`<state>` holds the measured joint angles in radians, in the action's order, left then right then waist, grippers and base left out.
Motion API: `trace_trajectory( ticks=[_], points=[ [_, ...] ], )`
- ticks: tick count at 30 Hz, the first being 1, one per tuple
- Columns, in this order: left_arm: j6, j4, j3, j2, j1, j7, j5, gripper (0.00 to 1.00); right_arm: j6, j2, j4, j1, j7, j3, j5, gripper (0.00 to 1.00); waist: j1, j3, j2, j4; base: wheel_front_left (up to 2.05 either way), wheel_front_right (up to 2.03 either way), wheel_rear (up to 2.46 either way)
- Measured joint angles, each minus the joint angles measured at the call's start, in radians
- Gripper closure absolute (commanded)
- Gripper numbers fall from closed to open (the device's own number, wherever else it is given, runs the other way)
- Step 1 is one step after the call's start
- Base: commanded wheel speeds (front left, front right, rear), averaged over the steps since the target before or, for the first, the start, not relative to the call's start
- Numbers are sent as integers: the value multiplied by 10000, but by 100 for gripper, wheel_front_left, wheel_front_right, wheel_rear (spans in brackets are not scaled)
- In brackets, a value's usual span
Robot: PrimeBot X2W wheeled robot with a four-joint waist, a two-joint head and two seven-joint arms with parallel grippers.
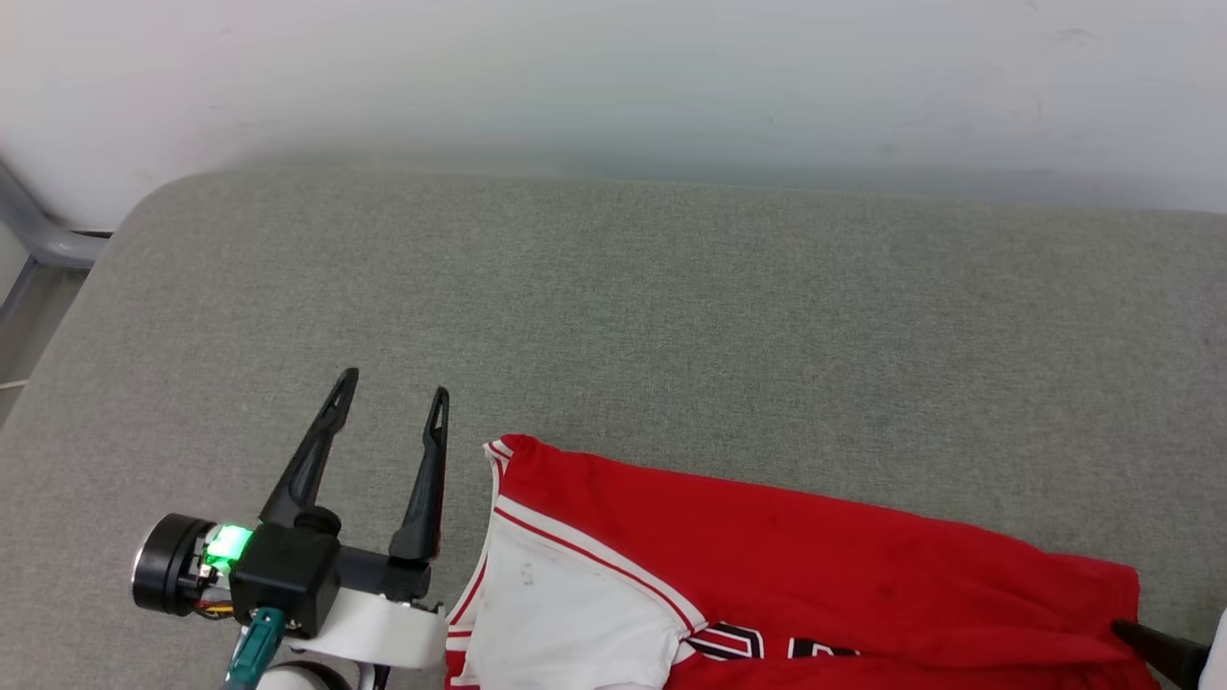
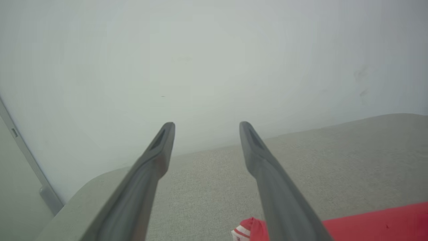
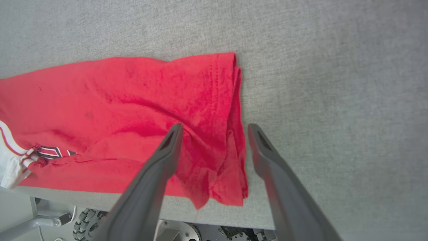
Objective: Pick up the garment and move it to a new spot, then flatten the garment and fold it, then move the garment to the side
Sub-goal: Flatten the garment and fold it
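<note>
A red shirt [image 1: 767, 556] lies folded lengthwise and rumpled on a grey fabric-covered counter [image 1: 671, 287], stretching between the two tools. A fold of the red cloth covers part of it, so only some strokes of its black, white-outlined lettering [image 1: 757, 642] show and cannot be read. A white sleeve [image 1: 566, 613] edged with red stripes sits at the end nearest the left tool [image 1: 393, 383]. That tool hovers just beside the shirt's striped corner with its two dark fingers spread wide and nothing between them. It does not touch the counter. The left wrist view looks along the left tool [image 2: 207, 125] toward a pale wall [image 2: 214, 60], with a sliver of the shirt [image 2: 374, 221] at the lower right. Part of that sliver is hidden behind one finger. Most of the right tool is cut off in the head view, where one dark finger [image 1: 1155, 647] pokes in at the shirt's far end. The right wrist view shows the right tool [image 3: 215, 127] spread wide and holding nothing. One finger is over the rumpled red hem of the shirt [image 3: 133, 97] and the other over bare counter beside it. The tips do not touch the cloth. That view also shows the hem lying just short of the counter's near edge, with a wheel [image 3: 82, 221] and a metal frame [image 3: 33, 221] below.
</note>
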<state>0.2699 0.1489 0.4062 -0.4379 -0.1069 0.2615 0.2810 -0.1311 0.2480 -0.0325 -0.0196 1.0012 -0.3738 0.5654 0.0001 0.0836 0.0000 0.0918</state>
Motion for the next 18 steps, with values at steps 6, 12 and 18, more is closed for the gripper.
trace_trajectory(
  ticks=[6,12,18],
  points=[
    [-888,-54,-769,777,541,0,-840,0,0,-286,-669,204,73,-474,-610,0,0,240,0,176,0,0,0],
    [-1666,-123,-1440,1356,598,0,-1304,0,0,-330,-1404,394,-244,-566,-742,0,0,525,0,344,0,0,0],
    [-2368,-190,-2092,1795,596,2,-1664,0,6,-163,-2036,595,-466,-178,-644,0,-1,800,0,484,0,0,0]
  ],
)
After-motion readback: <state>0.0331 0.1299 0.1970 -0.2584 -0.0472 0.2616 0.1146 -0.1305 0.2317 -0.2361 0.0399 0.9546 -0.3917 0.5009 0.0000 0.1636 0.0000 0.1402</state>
